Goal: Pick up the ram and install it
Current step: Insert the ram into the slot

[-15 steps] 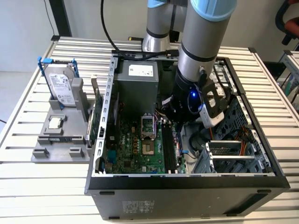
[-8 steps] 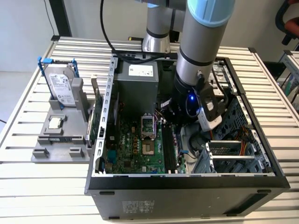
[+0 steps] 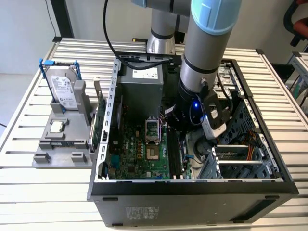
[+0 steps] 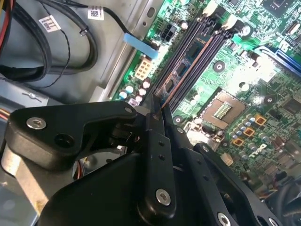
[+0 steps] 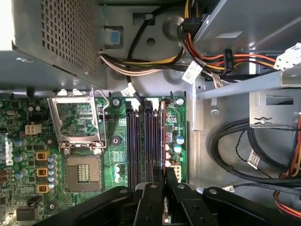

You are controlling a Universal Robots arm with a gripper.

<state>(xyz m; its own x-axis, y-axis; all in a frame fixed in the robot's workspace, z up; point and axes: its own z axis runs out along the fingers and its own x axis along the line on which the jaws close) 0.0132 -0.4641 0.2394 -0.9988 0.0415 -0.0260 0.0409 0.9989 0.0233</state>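
both jaws pinch the ram (image 5: 163, 141) edge-on between them, above the motherboard (image 5: 84, 141) slots

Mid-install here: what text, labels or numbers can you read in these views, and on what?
No text reads clearly.
Hard drive label: print too small.
Power supply label: too small.
Case sticker: too small.
Cable tags: barcodes, print blurred.
The ram, clamped edge-on in the gripper: no legible print.

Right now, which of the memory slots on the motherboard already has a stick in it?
None yet; the dark slots are empty. The gripper still holds the ram above them.
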